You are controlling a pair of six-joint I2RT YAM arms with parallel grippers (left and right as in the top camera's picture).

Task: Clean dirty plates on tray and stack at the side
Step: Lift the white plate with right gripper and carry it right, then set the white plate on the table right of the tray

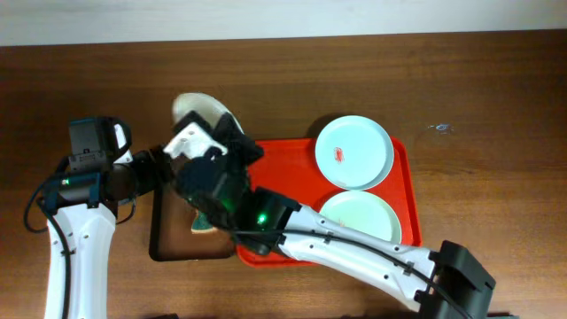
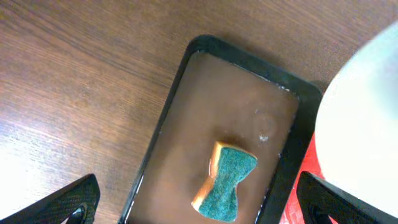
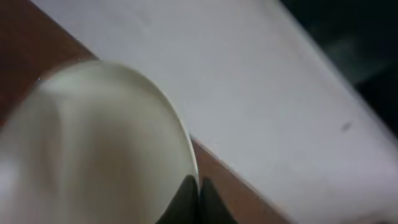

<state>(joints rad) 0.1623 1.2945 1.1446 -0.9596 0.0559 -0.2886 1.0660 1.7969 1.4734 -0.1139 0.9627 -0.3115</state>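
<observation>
The right tool (image 3: 194, 198) has its two dark fingers drawn together, clamped on the rim of a round, shallow white plate (image 3: 93, 149). The white plate is held tilted off the wooden desk (image 1: 478, 89), just beyond the far left corner of the large red rectangular plastic tray with a raised rim (image 1: 292, 151). The right arm reaches to it across the red tray from the near right.

The left tool (image 2: 199, 208) has its fingers spread wide apart and grips nothing. It hangs above a narrow black tray (image 2: 180, 87) that lies on the desk along the left edge of the red tray. A green-and-yellow sponge (image 2: 225, 183) lies in the black tray, directly below the gap between the fingers. In the left wrist view the white plate shows just to the right of this tool.

A round pale blue plate (image 1: 354, 152) with a small red smear (image 1: 340, 154) lies in the far right corner of the red tray. A round pale green plate (image 1: 359, 217) lies in the near right corner, its rim meeting the pale blue plate.
</observation>
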